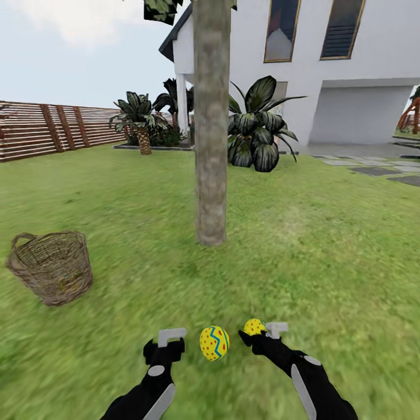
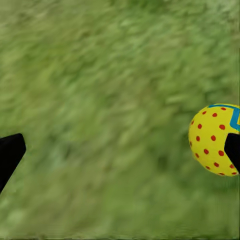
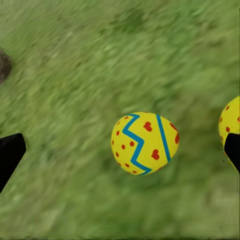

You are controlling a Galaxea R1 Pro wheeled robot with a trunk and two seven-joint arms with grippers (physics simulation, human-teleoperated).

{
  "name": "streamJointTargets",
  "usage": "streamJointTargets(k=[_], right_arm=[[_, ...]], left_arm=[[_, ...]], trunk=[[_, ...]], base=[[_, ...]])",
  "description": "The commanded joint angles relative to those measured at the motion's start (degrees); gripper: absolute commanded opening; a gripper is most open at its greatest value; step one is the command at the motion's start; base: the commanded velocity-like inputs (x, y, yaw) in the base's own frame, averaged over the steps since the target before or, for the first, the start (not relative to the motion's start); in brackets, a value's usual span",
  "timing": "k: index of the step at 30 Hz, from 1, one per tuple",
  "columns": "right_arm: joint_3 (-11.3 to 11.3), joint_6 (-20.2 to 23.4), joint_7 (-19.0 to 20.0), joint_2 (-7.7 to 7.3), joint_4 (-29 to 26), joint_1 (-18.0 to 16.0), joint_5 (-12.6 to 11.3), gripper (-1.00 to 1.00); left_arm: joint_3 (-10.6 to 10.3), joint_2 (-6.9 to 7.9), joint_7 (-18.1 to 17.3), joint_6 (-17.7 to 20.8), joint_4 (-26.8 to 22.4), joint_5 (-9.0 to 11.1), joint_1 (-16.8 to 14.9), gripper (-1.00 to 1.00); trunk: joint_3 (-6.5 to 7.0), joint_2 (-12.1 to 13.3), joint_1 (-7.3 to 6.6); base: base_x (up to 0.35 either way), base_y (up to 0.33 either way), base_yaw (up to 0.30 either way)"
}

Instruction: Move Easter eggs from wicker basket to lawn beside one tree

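Two yellow Easter eggs with red dots lie on the lawn (image 1: 303, 245) just in front of me. One egg (image 1: 214, 343) shows its blue zigzag band and sits between my two grippers. The other egg (image 1: 254, 326) lies on the grass below my right gripper (image 1: 269, 329). My left gripper (image 1: 171, 337) hovers open over the grass, with the zigzag egg (image 2: 215, 140) beside one fingertip. The right gripper (image 3: 122, 150) is open too. Below it an egg (image 3: 145, 143) lies between the spread fingers, and a second egg (image 3: 229, 120) is partly behind one fingertip. The wicker basket (image 1: 52, 265) stands upright to the left.
A white house with a garage opening (image 1: 356, 114) stands behind the tree. Broad-leaved dark plants (image 1: 256, 125) and a small palm (image 1: 140, 122) grow at the house wall. A wooden slat fence (image 1: 52, 128) runs along the left. Grey stepping stones (image 1: 379, 169) lie at the far right.
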Motion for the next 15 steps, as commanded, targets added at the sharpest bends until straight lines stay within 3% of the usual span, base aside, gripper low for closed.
streamJointTargets(k=[1, 15], right_arm=[[-0.3, 0.6, 0.3, 0.09, -0.1, 0.0, -0.4, 1.0], [0.0, 0.8, 0.3, 0.44, -0.2, 0.0, -0.4, 1.0]], left_arm=[[-0.2, 0.04, 0.4, 0.2, -0.1, 0.2, -0.1, 1.0], [0.1, 0.08, 0.1, 0.3, -0.1, 0.3, -0.1, 1.0]], trunk=[[-0.05, 0.0, -0.04], [-0.04, 0.0, -0.04]], base=[[-0.279, 0.205, 0.286], [-0.261, 0.226, 0.287]])
